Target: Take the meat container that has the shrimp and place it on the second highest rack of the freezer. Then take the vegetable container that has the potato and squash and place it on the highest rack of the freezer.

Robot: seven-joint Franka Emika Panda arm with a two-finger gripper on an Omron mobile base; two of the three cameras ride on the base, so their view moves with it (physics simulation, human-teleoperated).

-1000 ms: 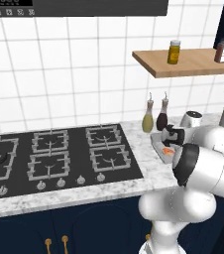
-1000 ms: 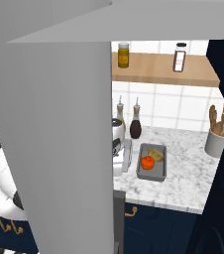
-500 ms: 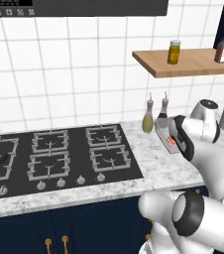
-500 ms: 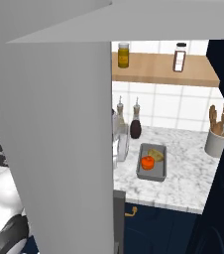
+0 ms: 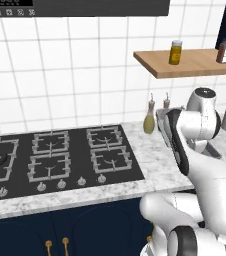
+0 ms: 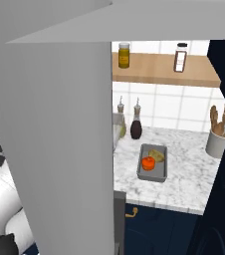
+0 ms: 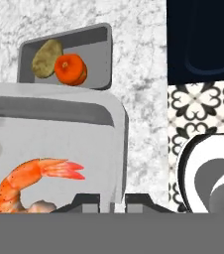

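Note:
The shrimp [image 7: 32, 179] lies orange-pink in the grey meat container [image 7: 84, 134], close under the hand camera. My gripper [image 7: 113, 201] is shut on that container's right wall, one dark tip on each side. In the left base view the raised arm holds the meat container [image 5: 161, 119] above the counter by the bottles. The vegetable container [image 6: 152, 162] rests on the marble counter with the round orange squash [image 6: 148, 163] and the tan potato [image 6: 157, 155] in it. From the hand it appears beyond the held tray, potato [image 7: 46, 57] beside squash [image 7: 70, 69]. The freezer door [image 6: 59, 124] stands open, and it hides the racks.
An oil bottle [image 5: 149, 120] and a dark bottle [image 6: 136, 127] stand at the wall. A wooden shelf [image 5: 190, 62] with two jars hangs above. A utensil holder [image 6: 216, 142] sits at the counter's right. The black hob [image 5: 50, 160] lies to the left.
The arm has risen and swung, lifting the meat container with the shrimp off the counter. The vegetable container has stayed in place.

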